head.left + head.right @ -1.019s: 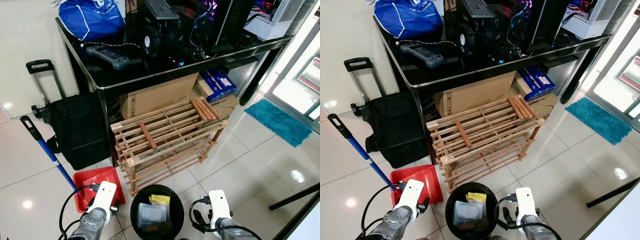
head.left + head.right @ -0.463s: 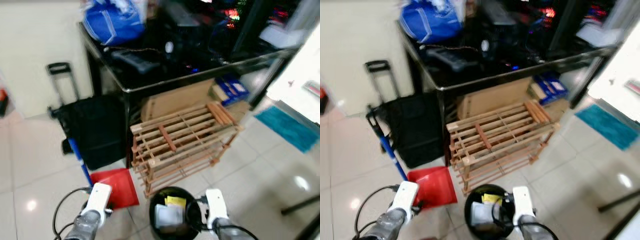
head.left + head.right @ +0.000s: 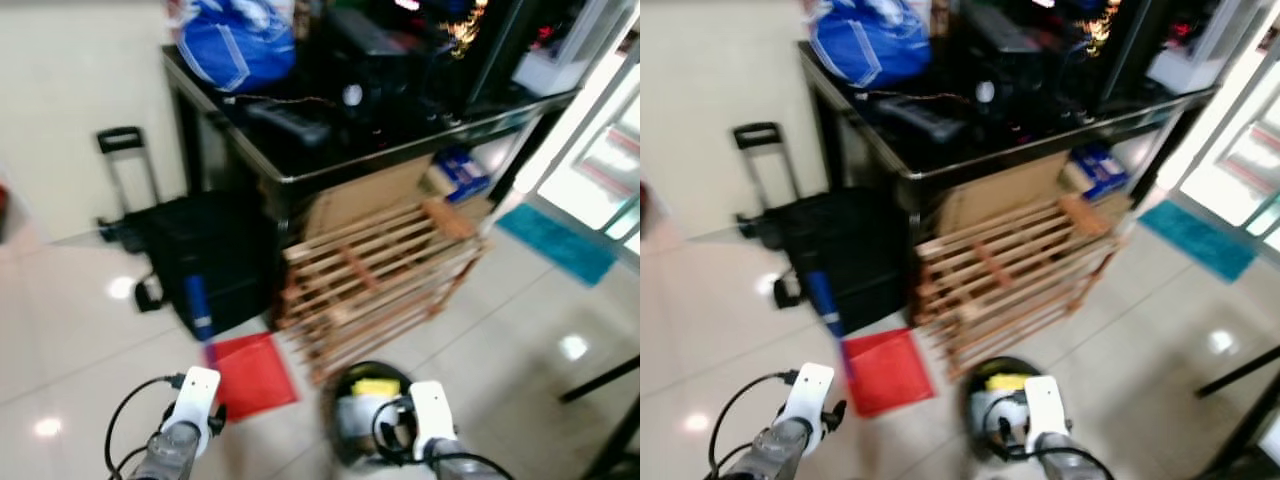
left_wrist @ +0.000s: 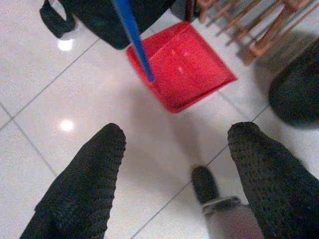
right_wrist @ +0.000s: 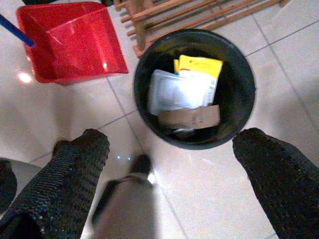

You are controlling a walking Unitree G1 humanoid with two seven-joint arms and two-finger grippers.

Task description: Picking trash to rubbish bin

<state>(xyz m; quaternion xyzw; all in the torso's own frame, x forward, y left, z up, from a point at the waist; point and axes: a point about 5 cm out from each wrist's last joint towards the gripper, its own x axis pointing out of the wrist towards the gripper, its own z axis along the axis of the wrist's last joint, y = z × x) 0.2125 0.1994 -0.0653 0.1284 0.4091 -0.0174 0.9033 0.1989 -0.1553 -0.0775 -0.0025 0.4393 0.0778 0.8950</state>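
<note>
left gripper (image 4: 174, 149): lower left, fingers spread, empty | one red dustpan (image 3: 248, 372): lower centre-left | one black rubbish bin (image 5: 194, 89): bottom centre, holding several wrappers | right gripper (image 5: 169, 164): lower right, spread, empty

Motion blur smears the wooden rack (image 3: 385, 275) and the black bin (image 3: 365, 415), partly hidden by the right arm.

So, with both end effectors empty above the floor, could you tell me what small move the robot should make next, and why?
Probably keep turning to look for more trash. The left end effector and right end effector are both open and hold nothing, the bin already holds wrappers, and the tiles by the red dustpan show no litter. The blurred head views suggest the robot is moving.
</note>
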